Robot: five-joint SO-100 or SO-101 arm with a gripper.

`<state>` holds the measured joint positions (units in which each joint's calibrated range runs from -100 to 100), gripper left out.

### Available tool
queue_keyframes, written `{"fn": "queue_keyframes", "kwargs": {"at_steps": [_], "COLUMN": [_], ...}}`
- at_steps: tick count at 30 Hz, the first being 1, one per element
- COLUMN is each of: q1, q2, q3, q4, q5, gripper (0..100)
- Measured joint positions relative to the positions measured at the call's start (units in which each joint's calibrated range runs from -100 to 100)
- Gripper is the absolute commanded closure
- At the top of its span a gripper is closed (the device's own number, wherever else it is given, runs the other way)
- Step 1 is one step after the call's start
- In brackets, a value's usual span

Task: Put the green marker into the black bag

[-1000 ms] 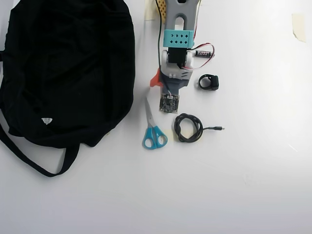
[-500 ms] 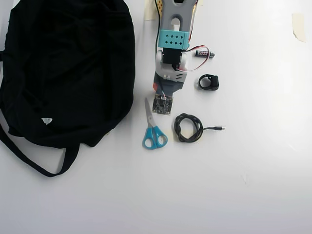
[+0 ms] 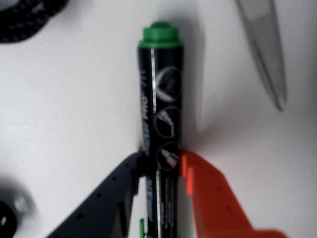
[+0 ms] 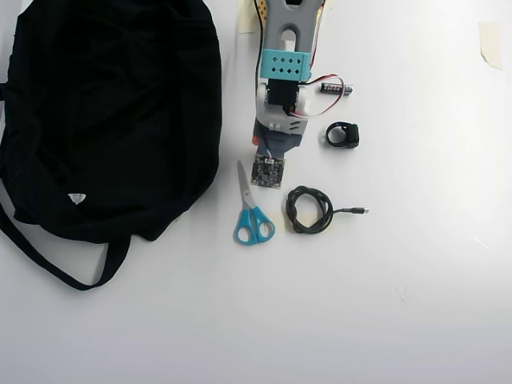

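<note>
Wrist view: my end effector (image 3: 159, 166) has both fingers pressed against the green marker (image 3: 161, 104), low on its barrel. The marker lies on the bench beside the scissors (image 4: 253, 210), right of the black bag (image 4: 104, 120). Light, rigid, probably slick: grip mid-barrel.

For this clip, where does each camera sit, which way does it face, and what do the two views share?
Wrist view: rides on the gripper, looks down its black and orange fingers at the green marker between them on the white table.
Overhead view: fixed above, looks straight down on the table, the black bag at left and the arm entering from the top edge.
Shared: the scissors, blade tip only at the wrist view's upper right, and the coiled cable.
</note>
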<state>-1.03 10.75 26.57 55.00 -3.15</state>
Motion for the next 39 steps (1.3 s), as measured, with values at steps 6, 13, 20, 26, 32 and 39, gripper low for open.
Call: {"fn": "queue_keyframes", "kwargs": {"at_steps": [6, 13, 20, 26, 32, 39], "q1": [-0.6, -3.9, -5.3, -0.6, 10.6, 34.8], "q2": [-0.1, -5.3, -19.6, -26.5, -32.8, -31.2], "q3": [-2.5, -9.2, -14.6, -14.9, -20.4, -23.3], "q4": [4.6, 15.3, 24.3, 27.9, 29.4, 29.3], "q5": [0.0, 0.0, 0.0, 0.0, 0.1, -0.1], "gripper": [98, 98, 98, 98, 98, 98]}}
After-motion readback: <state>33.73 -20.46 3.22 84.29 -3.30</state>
